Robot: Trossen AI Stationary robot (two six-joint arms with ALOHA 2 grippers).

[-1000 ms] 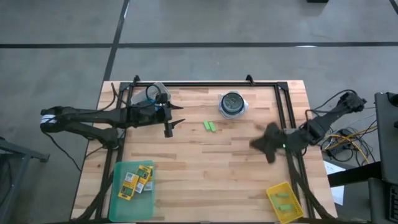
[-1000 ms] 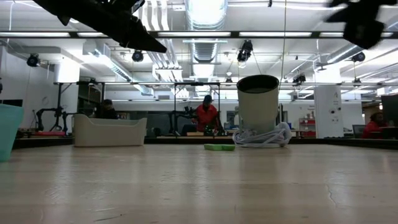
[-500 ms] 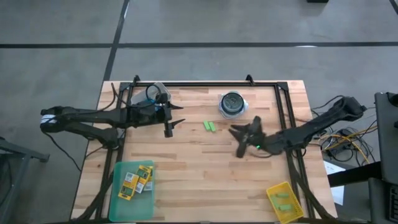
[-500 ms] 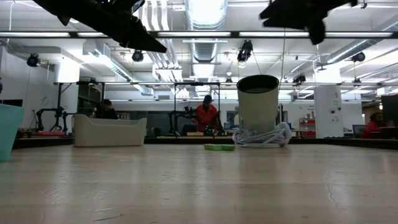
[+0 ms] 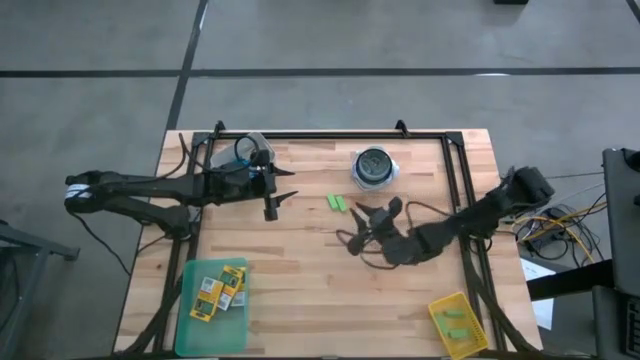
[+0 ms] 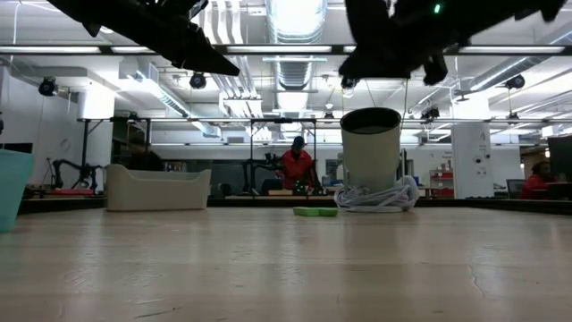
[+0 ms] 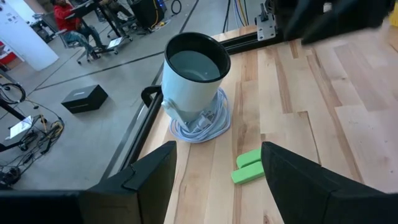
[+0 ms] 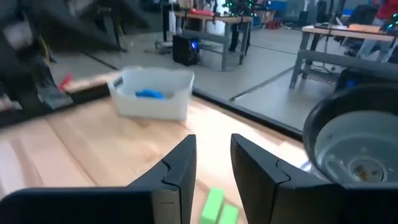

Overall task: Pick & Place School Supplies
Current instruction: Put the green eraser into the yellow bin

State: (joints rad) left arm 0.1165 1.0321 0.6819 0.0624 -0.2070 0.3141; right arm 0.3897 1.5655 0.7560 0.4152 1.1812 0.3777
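Right end effector (image 5: 366, 226), narrowly parted and empty, hangs near two small green rectangular blocks (image 5: 338, 203) on butcher-block wood.

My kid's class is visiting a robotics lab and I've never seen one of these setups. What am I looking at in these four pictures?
It is a wooden table with two dark robot arms. One camera looks straight down, one sits at table height, and one rides on each arm's wrist.

The left gripper hangs open over the table, holding nothing. The right gripper reaches toward two green erasers, with a narrow gap between its fingers and nothing in it.

Also on the table: a white cup ringed by a coiled cable, a white bin with something blue inside, a green tray of crayon boxes, and a yellow bin with green pieces in it.
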